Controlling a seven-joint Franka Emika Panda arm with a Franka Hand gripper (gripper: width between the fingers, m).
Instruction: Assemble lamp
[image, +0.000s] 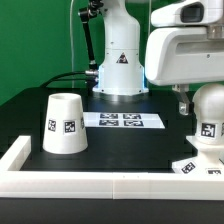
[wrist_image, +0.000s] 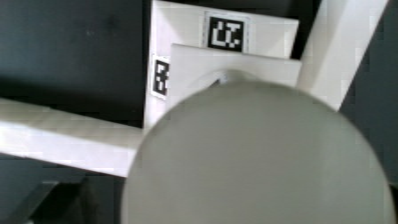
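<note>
While the white robot arm's bulky wrist end (image: 185, 50) is hanging over the exterior view's right side, the round white plastic bulb (image: 210, 108) is sitting directly beneath it, upright, with a black-and-white square tag showing on its neck. The bulb is resting on the low square sloped white base (image: 192, 165), which is lying at the near right corner of the dark desk (image: 30, 105) and is showing tags on its slanted faces. In the wrist view the bulb (wrist_image: 267, 150) is filling most of the picture as a blurred pale dome, with the tagged base (wrist_image: 222, 40) appearing behind it. A finger is showing under the wrist in the exterior view, and the fingers are wide apart, not clamped on the bulb. The white tapered cup-shaped shade (image: 65, 125) is standing mouth-down, well apart from the bulb, toward the exterior view's left, with two tags facing the camera. The marker board (image: 122, 120) is lying flat between the shade and the bulb, farther back. A white raised rail (image: 100, 182) is bordering the desk's near edge, and the tall white robot pedestal (image: 120, 65) is standing at the back.
</note>
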